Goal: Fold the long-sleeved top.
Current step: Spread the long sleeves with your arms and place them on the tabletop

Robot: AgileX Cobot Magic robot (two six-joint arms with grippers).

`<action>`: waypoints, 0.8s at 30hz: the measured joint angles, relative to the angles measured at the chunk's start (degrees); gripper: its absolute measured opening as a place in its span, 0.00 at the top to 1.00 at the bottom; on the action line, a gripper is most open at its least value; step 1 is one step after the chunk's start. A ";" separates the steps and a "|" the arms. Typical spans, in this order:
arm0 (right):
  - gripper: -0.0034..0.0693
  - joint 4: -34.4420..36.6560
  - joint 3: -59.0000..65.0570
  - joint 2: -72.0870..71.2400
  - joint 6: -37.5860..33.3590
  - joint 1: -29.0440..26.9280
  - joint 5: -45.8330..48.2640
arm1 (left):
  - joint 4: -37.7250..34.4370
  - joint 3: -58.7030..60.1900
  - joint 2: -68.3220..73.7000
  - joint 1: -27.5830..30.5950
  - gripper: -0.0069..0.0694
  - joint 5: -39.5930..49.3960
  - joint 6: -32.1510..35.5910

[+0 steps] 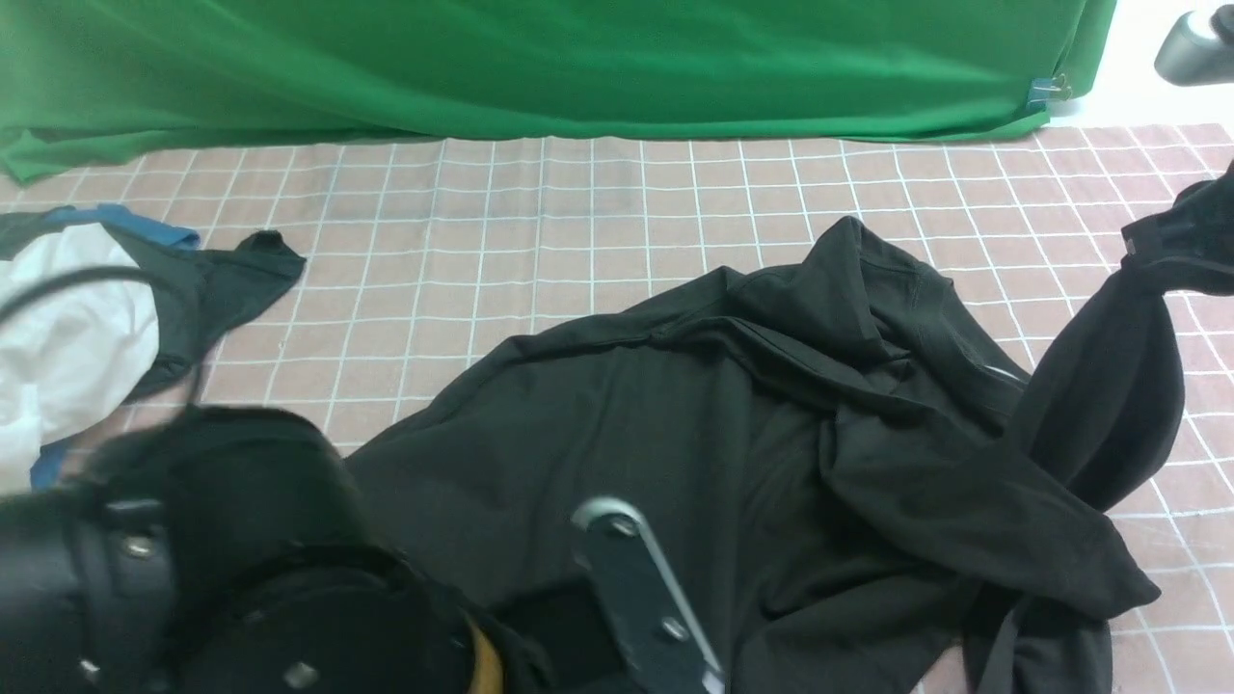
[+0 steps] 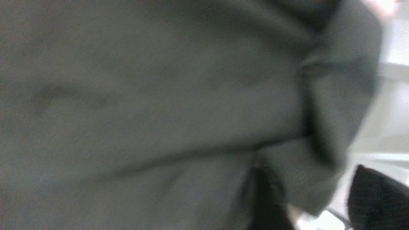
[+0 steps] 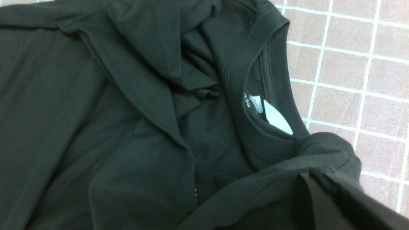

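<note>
The long-sleeved top (image 1: 675, 414) lies crumpled on the checked table cover, black and heaped up toward the right. My right gripper (image 1: 1171, 246) holds one part of it raised off the table at the far right. In the right wrist view this gripper (image 3: 322, 188) is shut on a bunched fold, beside the round neck with its white label (image 3: 274, 116). My left arm (image 1: 241, 578) hangs low over the near edge of the top. In the blurred left wrist view black cloth (image 2: 159, 95) fills the picture. The left gripper (image 2: 314, 188) has its fingers apart, with a cloth corner hanging between them and a bright gap beside one finger.
A white garment (image 1: 67, 337) and a dark grey garment with blue parts (image 1: 212, 280) lie at the far left. A green backdrop (image 1: 530, 67) hangs along the back. The pink checked cover (image 1: 540, 251) shows bare behind the top. A grey object (image 1: 1195, 43) sits at the top right corner.
</note>
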 joint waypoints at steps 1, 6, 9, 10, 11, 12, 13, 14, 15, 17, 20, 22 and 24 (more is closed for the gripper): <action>0.91 0.00 0.00 0.00 0.00 0.00 0.09 | 0.79 0.00 -0.15 2.03 0.57 0.84 -0.68; 0.91 0.00 0.00 0.00 0.00 0.00 0.32 | 0.89 0.00 -0.13 22.03 0.71 -2.36 -0.75; 0.91 0.00 0.00 0.00 0.00 0.00 0.50 | 0.62 0.00 0.36 31.15 0.68 -6.19 1.35; 0.91 0.05 0.00 0.00 0.00 0.00 0.58 | 0.50 0.00 1.18 37.10 0.63 -8.67 2.51; 0.91 0.05 0.00 0.00 0.00 0.00 0.58 | 0.50 0.00 1.50 38.73 0.60 -9.17 2.72; 0.91 0.05 0.00 0.00 0.00 0.00 0.58 | 0.91 0.00 2.88 44.08 0.54 -10.47 3.24; 0.91 0.05 0.00 0.00 0.00 0.00 0.58 | 1.46 0.00 4.09 47.61 0.48 -11.03 3.42; 0.91 0.05 0.00 0.00 -0.06 0.00 0.58 | 2.33 0.00 5.66 51.57 0.43 -11.66 3.48; 0.91 0.05 0.00 0.00 -0.03 0.00 0.58 | 3.09 0.00 7.01 54.55 0.39 -12.24 3.54; 0.91 0.05 0.00 0.00 -0.16 0.00 0.58 | 4.29 0.00 9.13 59.01 0.33 -13.51 3.55; 0.91 0.43 0.00 0.00 -0.30 0.00 0.58 | 4.01 0.13 12.42 62.99 0.28 -16.53 4.05; 0.91 0.97 0.00 0.00 -1.37 0.00 0.52 | 3.71 0.27 14.12 63.02 0.27 -17.29 7.08; 0.91 1.25 0.00 0.00 -1.64 0.00 0.47 | 3.58 0.35 15.19 62.56 0.27 -17.88 9.53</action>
